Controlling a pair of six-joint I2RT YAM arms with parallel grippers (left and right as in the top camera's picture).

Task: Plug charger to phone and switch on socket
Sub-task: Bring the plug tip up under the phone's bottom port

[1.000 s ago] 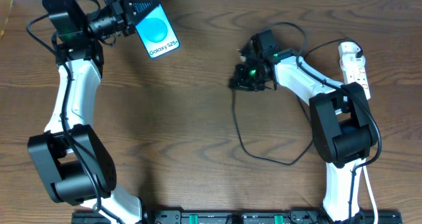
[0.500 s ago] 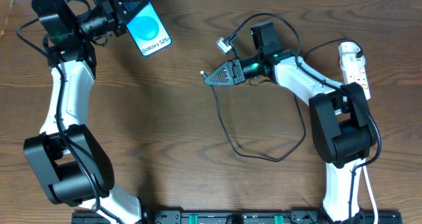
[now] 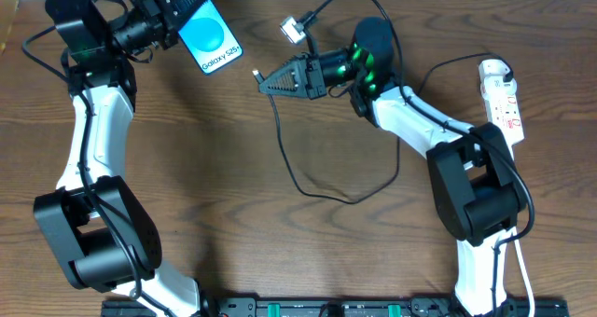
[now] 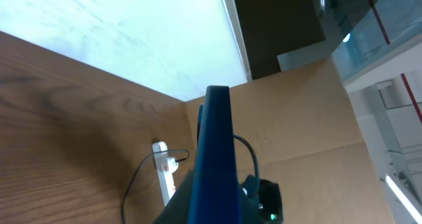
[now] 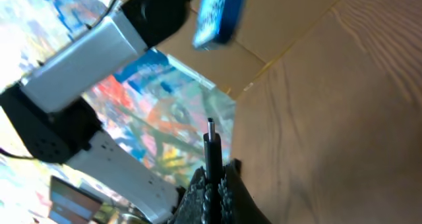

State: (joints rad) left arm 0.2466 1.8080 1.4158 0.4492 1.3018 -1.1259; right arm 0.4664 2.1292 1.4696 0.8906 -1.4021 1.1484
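My left gripper point(image 3: 173, 22) is shut on the phone point(image 3: 213, 39) and holds it up at the back left, its blue screen tilted toward the overhead camera. In the left wrist view the phone point(image 4: 214, 138) shows edge-on. My right gripper point(image 3: 270, 81) is shut on the charger's plug end point(image 3: 256, 74), with the tip pointing left toward the phone, a short gap apart. In the right wrist view the plug tip point(image 5: 210, 140) stands between the jaws point(image 5: 212, 184), with the phone point(image 5: 217, 13) above it. The black cable point(image 3: 291, 163) loops over the table. The white socket strip point(image 3: 502, 98) lies at the far right.
The wooden table point(image 3: 233, 196) carries only the cable loop in its middle. Both arm bases stand near the front edge. A small wrist camera is mounted on my right gripper. The strip also shows in the left wrist view point(image 4: 163, 178).
My right gripper lifted the plug off the table, turned it level and carried it left toward the phone. The cable loop followed. The left arm shifted the phone slightly left.
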